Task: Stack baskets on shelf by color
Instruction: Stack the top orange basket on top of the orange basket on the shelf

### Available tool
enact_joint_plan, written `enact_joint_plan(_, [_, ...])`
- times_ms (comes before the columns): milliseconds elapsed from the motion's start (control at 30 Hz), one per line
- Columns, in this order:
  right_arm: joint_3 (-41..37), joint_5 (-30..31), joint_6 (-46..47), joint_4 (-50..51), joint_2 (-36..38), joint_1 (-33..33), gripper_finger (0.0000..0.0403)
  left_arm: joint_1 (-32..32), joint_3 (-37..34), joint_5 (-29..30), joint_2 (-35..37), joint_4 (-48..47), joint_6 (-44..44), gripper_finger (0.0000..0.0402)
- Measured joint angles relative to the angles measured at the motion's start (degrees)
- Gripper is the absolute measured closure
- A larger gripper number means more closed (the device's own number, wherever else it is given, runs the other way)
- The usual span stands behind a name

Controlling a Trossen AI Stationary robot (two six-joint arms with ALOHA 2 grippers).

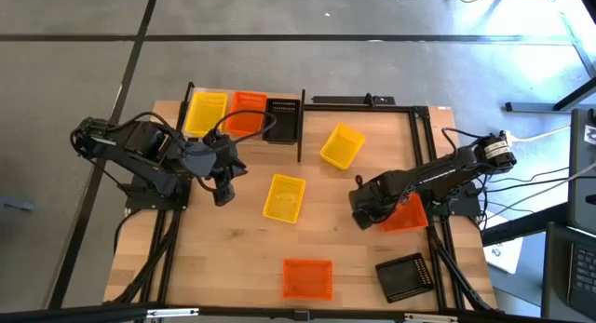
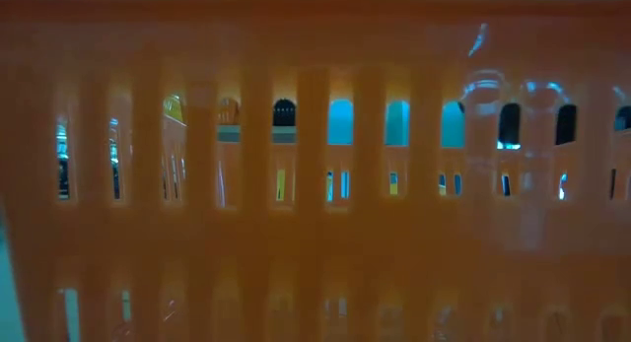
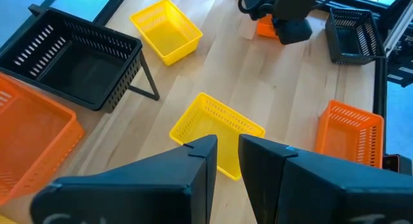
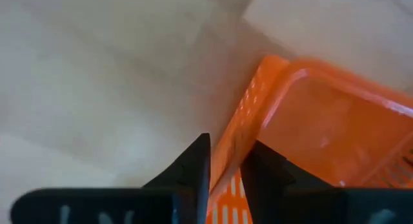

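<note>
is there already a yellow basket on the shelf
Yes, a yellow basket sits in the shelf, beside an orange one.

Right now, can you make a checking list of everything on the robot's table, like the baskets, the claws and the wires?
Surface: wood table, mostly bare.
Job's things: shelf holds one yellow, one orange and one black basket. Loose: two yellow baskets, front orange basket, black basket, gripped orange basket.
Clutter: nothing seen.
Grippers: left gripper open, to the left of the middle yellow basket; right gripper shut on the gripped orange basket's wall.
Cables: bundle off the table's right edge.
Surroundings: grey floor; low view blocked by an orange basket.
</note>
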State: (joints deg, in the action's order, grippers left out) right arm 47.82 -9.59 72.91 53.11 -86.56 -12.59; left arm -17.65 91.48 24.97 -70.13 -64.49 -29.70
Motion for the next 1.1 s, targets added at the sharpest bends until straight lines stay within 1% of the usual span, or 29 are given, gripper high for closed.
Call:
enact_joint_plan(67, [-1.1,0.6,-0.8,-0.3,0.0,0.1,0.0333,0.0,0.0,0.0,0.0,0.0,0.0,0.0347])
enact_joint_plan(100, [-1.4,0.6,-2.1,-0.5,0.0,0.1,0.0343,0.0,0.0,0.0,0.0,0.0,0.0,0.0347])
enact_joint_plan(167, [-1.4,0.6,-4.5,-1.1,0.0,0.1,0.0378,0.0,0.0,0.0,0.0,0.0,0.0,0.0347])
enact_joint_plan(200, [-1.0,0.5,-5.9,-1.0,0.0,0.1,0.0389,0.0,0.0,0.0,0.0,0.0,-0.1,0.0347])
enact_joint_plan(367, [4.4,2.1,-12.2,4.3,0.0,0.1,0.04,0.0,0.0,0.0,0.0,0.0,-0.2,0.0347])
enact_joint_plan(433, [8.1,2.0,-13.6,8.2,0.0,0.1,0.04,0.0,0.0,0.0,0.0,0.0,-0.2,0.0347])
enact_joint_plan(567, [16.8,4.4,-16.3,18.3,0.0,0.1,0.0401,0.0,0.0,0.0,0.0,0.0,-0.1,0.0347])
enact_joint_plan(700, [26.4,8.9,-18.2,29.5,0.0,-0.1,0.0401,0.0,0.0,0.0,0.0,0.0,-0.1,0.0347])
enact_joint_plan(800, [33.4,12.9,-18.6,35.2,0.0,-0.1,0.0402,0.0,0.0,0.0,0.0,0.0,-0.1,0.0347])
enact_joint_plan(900, [40.3,15.7,-19.5,36.4,-0.1,0.7,0.0402,0.0,0.0,2.2,0.0,0.3,-0.1,0.0347])
enact_joint_plan(967, [44.6,18.8,-21.2,36.5,-0.5,1.2,0.0402,0.0,0.0,4.2,0.0,0.8,-0.1,0.0347])
enact_joint_plan(1033, [48.7,22.6,-25.1,37.0,-1.5,1.3,0.0402,0.0,0.0,4.5,0.0,1.1,0.5,0.0347])
enact_joint_plan(1100, [52.3,26.5,-30.9,37.0,-2.7,1.2,0.0402,0.0,0.0,4.5,0.0,1.1,2.2,0.0347])
